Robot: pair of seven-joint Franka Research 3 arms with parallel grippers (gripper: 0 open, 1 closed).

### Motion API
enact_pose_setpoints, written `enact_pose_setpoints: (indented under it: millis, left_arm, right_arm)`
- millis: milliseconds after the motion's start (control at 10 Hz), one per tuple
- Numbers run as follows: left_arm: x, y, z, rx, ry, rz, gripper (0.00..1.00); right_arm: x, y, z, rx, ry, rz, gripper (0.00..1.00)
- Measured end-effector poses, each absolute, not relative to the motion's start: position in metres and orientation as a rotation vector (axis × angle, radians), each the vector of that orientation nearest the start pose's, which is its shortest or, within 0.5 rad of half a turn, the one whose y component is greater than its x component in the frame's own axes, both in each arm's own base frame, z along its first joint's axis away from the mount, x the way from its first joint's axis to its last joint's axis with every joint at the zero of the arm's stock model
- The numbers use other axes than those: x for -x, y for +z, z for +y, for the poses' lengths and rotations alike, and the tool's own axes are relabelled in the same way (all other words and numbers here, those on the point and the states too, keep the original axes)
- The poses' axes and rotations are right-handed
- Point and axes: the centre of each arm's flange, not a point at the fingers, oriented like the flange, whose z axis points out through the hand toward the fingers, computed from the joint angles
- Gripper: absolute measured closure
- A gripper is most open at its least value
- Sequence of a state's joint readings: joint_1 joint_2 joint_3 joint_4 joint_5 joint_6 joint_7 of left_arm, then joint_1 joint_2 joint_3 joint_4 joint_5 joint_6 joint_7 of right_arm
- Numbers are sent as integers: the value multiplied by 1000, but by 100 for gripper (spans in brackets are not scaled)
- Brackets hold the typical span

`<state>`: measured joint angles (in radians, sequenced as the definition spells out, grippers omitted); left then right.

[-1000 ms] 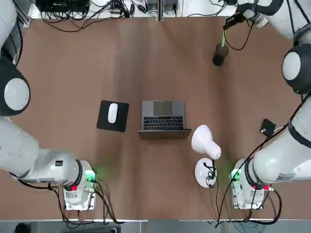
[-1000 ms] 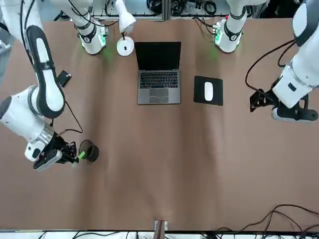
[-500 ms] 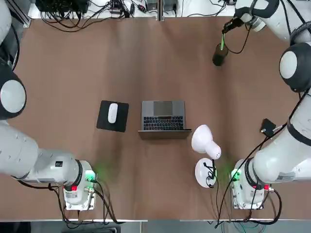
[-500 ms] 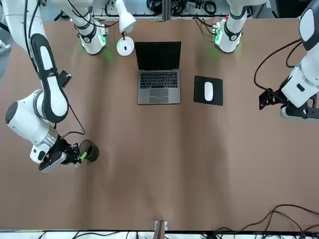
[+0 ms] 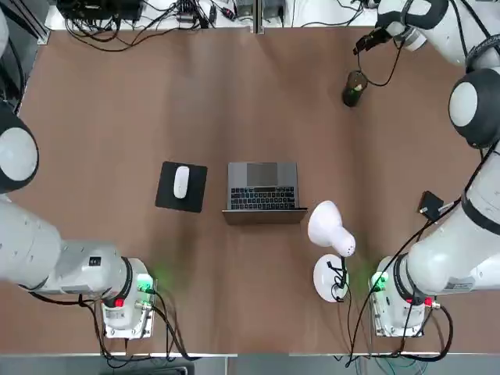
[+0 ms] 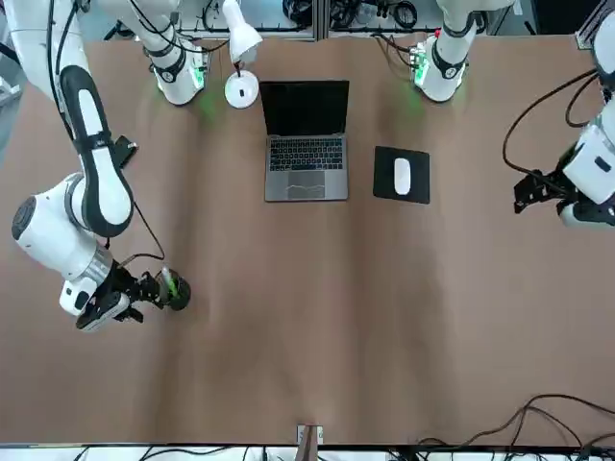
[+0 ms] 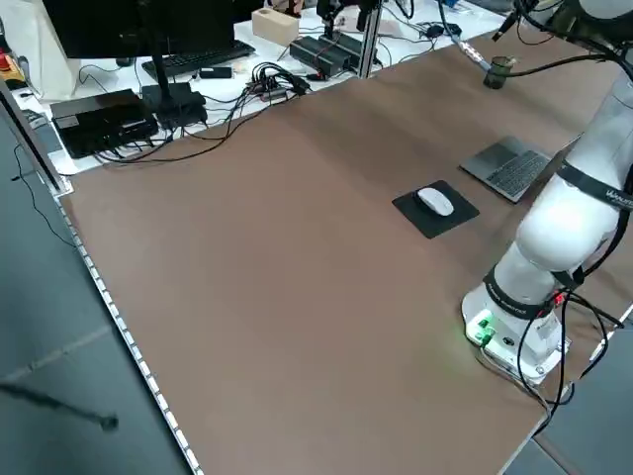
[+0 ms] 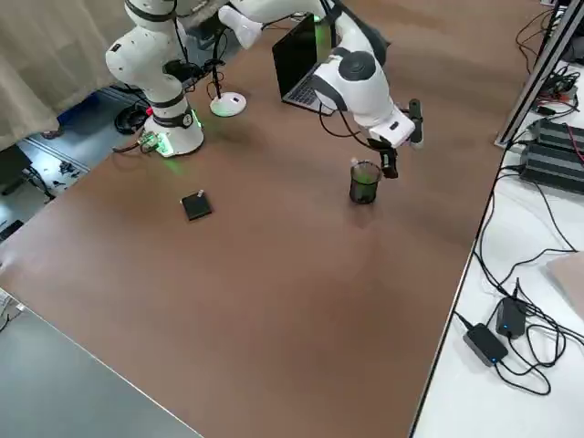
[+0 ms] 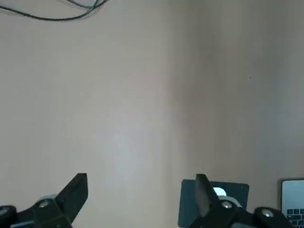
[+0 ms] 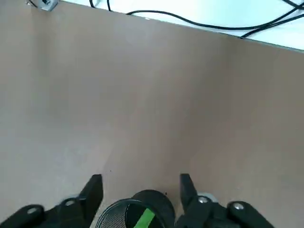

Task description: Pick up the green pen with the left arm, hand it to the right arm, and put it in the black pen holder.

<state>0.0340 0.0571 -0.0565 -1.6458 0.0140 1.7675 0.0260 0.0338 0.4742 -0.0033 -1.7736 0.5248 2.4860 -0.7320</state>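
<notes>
The black pen holder point(image 5: 351, 91) stands upright near the table's far right corner. The green pen point(image 10: 146, 217) sits inside it, its tip showing in the holder's mouth point(image 10: 114, 219). My right gripper point(image 10: 140, 186) hovers just over and behind the holder point(image 6: 176, 291), open, with nothing between its fingers point(image 10: 95, 187). From overhead, the right gripper point(image 5: 366, 41) is a little beyond the holder. My left gripper point(image 9: 140, 186) hangs open and empty over bare table at the robot's left side, and the front view shows this left gripper point(image 6: 534, 185) well away from the holder.
An open laptop point(image 5: 263, 187) sits mid-table with a black mouse pad point(image 5: 195, 187) and white mouse point(image 5: 180, 181) to its left. A white desk lamp point(image 5: 331, 234) stands near the right arm's base. A small flat black square point(image 5: 430, 205) lies at the right edge.
The right gripper opened and let go of the green pen, which dropped into the holder. The left arm drew farther back toward its own side.
</notes>
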Motion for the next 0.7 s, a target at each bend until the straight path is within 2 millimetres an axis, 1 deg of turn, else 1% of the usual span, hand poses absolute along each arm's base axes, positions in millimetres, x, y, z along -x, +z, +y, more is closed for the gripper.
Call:
enact_pose_setpoints:
  millis: [100,200,300,500,700]
  left_arm:
    - [-587,574,-12,3128,-106,81,0]
    - [-587,574,-14,3128,-108,86,0]
    - [-587,575,-14,3128,-109,87,0]
    - [-587,576,-15,3128,-115,85,0]
    - [-585,583,-19,3128,-131,91,0]
  right_arm:
    - [-680,320,20,2781,-494,-542,22]
    - [-685,331,24,2764,-490,-544,16]
    - [-690,353,30,2736,-460,-518,2]
    - [-693,418,37,2711,-365,-425,0]
    - [-684,475,34,2801,-285,-376,0]
